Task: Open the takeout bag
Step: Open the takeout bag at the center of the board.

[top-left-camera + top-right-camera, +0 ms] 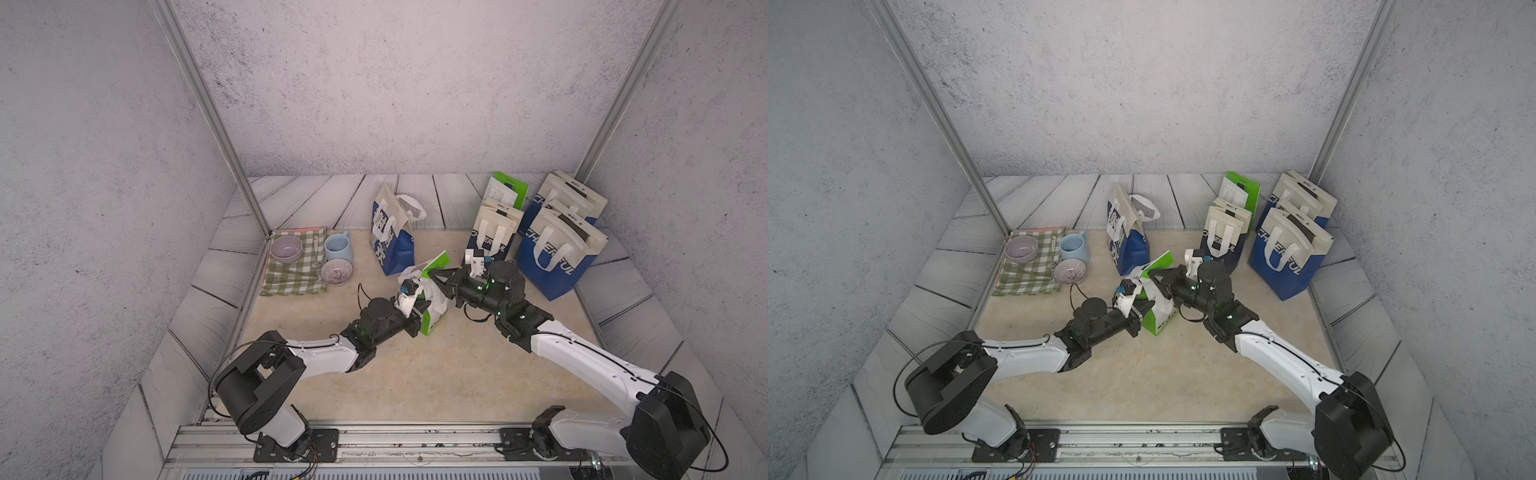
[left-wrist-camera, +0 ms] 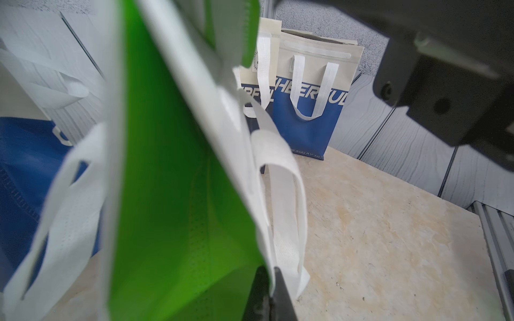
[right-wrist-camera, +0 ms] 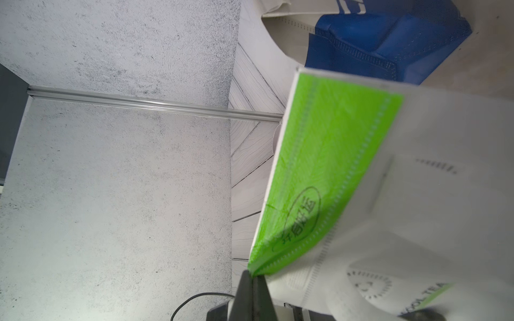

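Top views overlook the whole table (image 1: 415,374); wrist cameras hug the bag (image 2: 167,194).

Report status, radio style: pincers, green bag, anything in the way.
Left pincer shut on green bag, side edge. Right pincer shut on its top flap. Blue bag close behind.

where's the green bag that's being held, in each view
top view: green bag near the centre
top view: near the centre again
left wrist: fills the middle, green inside showing
right wrist: right half, green flap
landmark: blue bag just behind it, in every view
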Motion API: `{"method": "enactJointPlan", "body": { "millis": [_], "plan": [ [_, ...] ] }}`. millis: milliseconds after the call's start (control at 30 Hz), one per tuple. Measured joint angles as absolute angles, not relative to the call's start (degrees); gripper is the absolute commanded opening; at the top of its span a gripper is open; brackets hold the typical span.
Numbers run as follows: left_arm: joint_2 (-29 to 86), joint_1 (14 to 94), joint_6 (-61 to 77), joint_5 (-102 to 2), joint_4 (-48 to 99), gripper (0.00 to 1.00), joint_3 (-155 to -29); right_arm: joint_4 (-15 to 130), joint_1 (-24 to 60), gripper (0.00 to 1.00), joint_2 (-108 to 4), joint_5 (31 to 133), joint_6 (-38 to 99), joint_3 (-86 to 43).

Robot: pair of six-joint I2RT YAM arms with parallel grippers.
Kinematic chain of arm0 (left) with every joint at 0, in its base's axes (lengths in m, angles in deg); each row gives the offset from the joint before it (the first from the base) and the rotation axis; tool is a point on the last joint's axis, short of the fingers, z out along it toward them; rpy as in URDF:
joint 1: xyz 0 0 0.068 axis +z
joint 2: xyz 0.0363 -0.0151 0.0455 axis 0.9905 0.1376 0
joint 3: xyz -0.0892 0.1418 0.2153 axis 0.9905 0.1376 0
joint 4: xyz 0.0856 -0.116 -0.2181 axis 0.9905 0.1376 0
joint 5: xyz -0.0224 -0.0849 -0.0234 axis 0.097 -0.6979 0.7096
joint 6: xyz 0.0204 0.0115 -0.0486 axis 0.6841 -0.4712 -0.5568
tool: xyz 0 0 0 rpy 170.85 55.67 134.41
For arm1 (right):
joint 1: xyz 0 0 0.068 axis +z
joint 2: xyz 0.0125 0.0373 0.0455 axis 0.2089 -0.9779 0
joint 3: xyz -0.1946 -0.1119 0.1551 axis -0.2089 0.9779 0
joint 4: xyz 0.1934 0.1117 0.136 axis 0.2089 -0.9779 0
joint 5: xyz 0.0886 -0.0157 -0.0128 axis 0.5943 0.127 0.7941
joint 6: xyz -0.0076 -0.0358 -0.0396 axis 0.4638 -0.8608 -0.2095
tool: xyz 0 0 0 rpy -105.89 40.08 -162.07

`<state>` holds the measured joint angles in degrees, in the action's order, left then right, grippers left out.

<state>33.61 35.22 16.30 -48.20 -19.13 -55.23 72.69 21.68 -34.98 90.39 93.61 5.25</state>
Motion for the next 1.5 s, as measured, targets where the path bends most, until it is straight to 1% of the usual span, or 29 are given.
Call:
{"method": "enactJointPlan", "body": {
  "millis": [433, 733, 800, 867, 900, 1033, 1233, 1500],
  "plan": [
    [33.05, 35.44, 16.34, -49.23, -18.12, 0.00, -55.18, 62.81, 21.50, 0.00, -34.98, 90.46, 85.89, -0.11],
    [33.00, 35.48, 17.11, -49.71, -17.90, 0.00, -55.18, 60.73, 21.02, 0.00, -34.98, 90.70, 83.71, -1.02],
    [33.00, 35.48, 17.15, -49.71, -17.88, 0.00, -55.18, 60.75, 20.87, 0.08, -35.05, 90.72, 83.42, -1.02],
    [32.94, 35.48, 17.15, -49.73, -17.64, 0.00, -55.18, 60.95, 20.61, 0.21, -35.07, 90.78, 83.25, -1.02],
    [32.91, 35.48, 17.15, -49.75, -17.49, 0.00, -55.18, 61.28, 20.45, 0.26, -35.07, 90.85, 83.47, -1.02],
    [32.81, 35.48, 17.15, -49.82, -17.23, 0.00, -55.18, 63.40, 20.10, 0.37, -35.20, 91.75, 83.60, -1.02],
    [32.78, 35.70, 17.15, -49.82, -17.05, 0.00, -55.18, 64.97, 19.43, 0.46, -35.75, 92.79, 84.17, -0.98],
    [32.70, 35.74, 17.15, -49.95, -16.64, 0.00, -55.18, 66.37, 15.95, 0.51, -35.75, 93.19, 84.30, 1.20]
  ]
}}
